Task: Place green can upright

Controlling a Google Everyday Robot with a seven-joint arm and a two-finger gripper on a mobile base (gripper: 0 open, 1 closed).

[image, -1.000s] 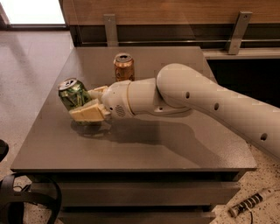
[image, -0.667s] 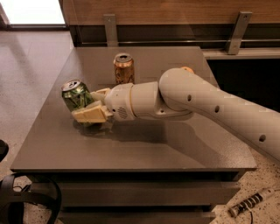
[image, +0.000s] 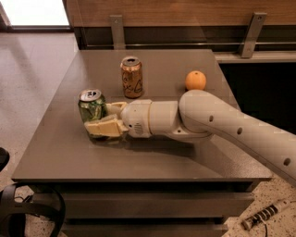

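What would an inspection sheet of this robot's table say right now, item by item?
Surface: grey table, flat, dull sheen.
Job's things: green can, about upright at the table's left part.
Clutter: orange-brown can upright behind it; orange further right.
Grippers: gripper low over the table's left, fingers closed on either side of the green can.
Cables: black loops on the floor, bottom left; striped cord, bottom right.
Surroundings: wood-panelled wall with metal brackets; pale floor.
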